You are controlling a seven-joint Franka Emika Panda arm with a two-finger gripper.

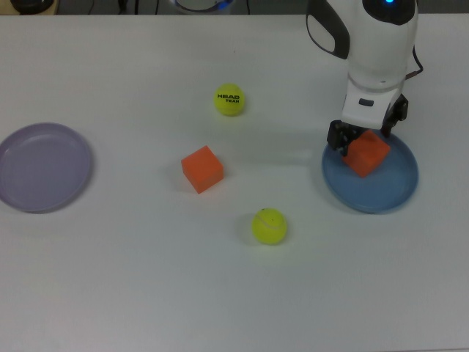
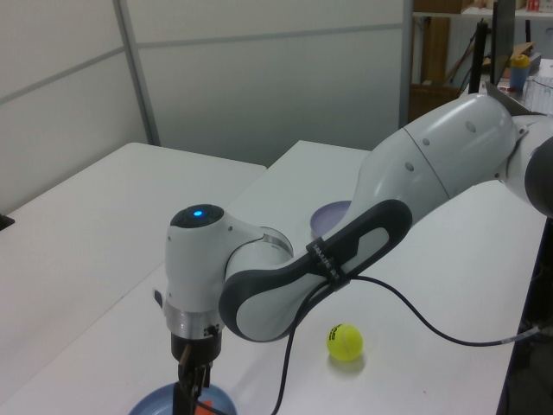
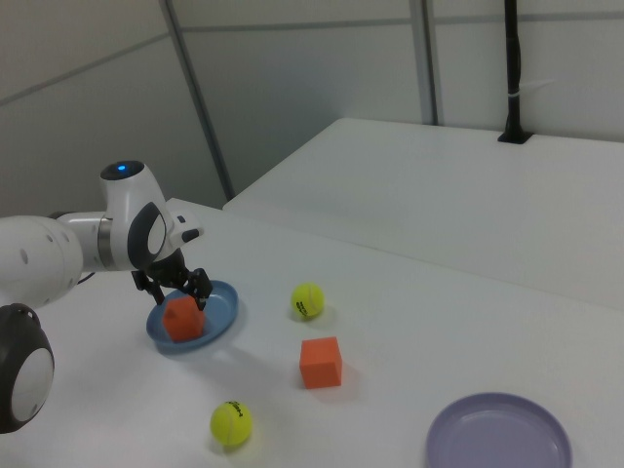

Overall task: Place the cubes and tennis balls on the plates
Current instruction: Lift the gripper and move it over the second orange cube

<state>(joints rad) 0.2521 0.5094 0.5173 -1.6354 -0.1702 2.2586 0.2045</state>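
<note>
One orange cube (image 1: 367, 154) (image 3: 182, 318) rests on the blue plate (image 1: 388, 187) (image 3: 222, 308), toward its upper rim in the top view. My gripper (image 1: 364, 132) (image 3: 177, 286) hovers just above it, open, fingers spread to either side without touching. In the left view the gripper (image 2: 192, 386) hides most of that cube. The second cube (image 1: 201, 169) (image 3: 321, 362) sits on the table's middle. The "HEAD TEAM" tennis ball (image 1: 229, 99) (image 3: 231, 423) (image 2: 345, 341) and the plainer tennis ball (image 1: 270, 226) (image 3: 308, 300) lie on the table. The lilac plate (image 1: 44, 167) (image 3: 497, 439) holds nothing.
The white arm (image 2: 363, 251) arches over the table from the top view's upper edge. White tabletop (image 1: 146, 279) surrounds the objects. A second table (image 3: 487, 185) and wall panels stand behind.
</note>
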